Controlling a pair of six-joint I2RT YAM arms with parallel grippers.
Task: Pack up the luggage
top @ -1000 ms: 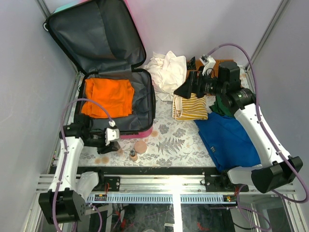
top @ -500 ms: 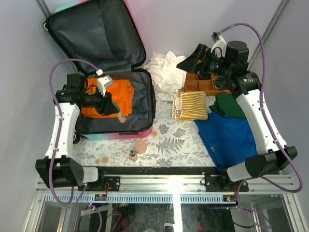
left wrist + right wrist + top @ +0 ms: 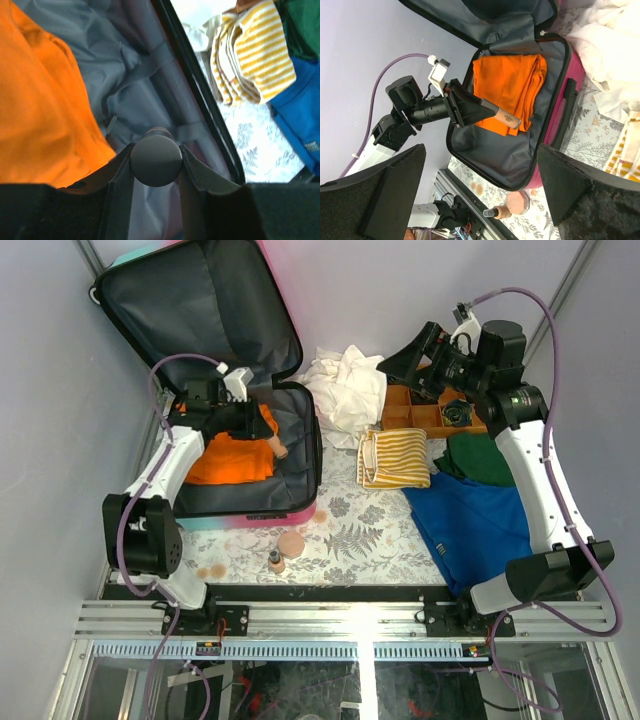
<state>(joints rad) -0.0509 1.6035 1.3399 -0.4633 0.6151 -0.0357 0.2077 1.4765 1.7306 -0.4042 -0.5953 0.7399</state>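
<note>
Packing looks barely started to me. The suitcase [image 3: 190,310] sits open at the upper left of the overhead view, with its lid leaning back against the wall and its tray flat on the bench. So far I can make out only one thing inside, a folded orange garment [image 3: 225,455] lying against the left side of the grey lining.

My left hand [image 3: 258,428] is over the right part of the open suitcase. Its two fingers are closed around a small tan bottle [image 3: 501,116] with a dark cap, held above the lining and not yet set down. I read this as the second item going in.

My right hand [image 3: 405,358] is raised at the upper right above the orange tray [image 3: 410,410]. Its fingers are spread wide with nothing between them.

Plenty is left on the bench:
- a crumpled white cloth [image 3: 345,380] just beside the suitcase
- a folded yellow-striped cloth [image 3: 395,460]
- a green garment [image 3: 480,460]
- a blue garment [image 3: 470,525]
- a round peach compact [image 3: 291,543] near the bottom edge
- a second small bottle [image 3: 274,562] next to the compact

The lid also has to be closed, so I judge most of the job is ahead.
</note>
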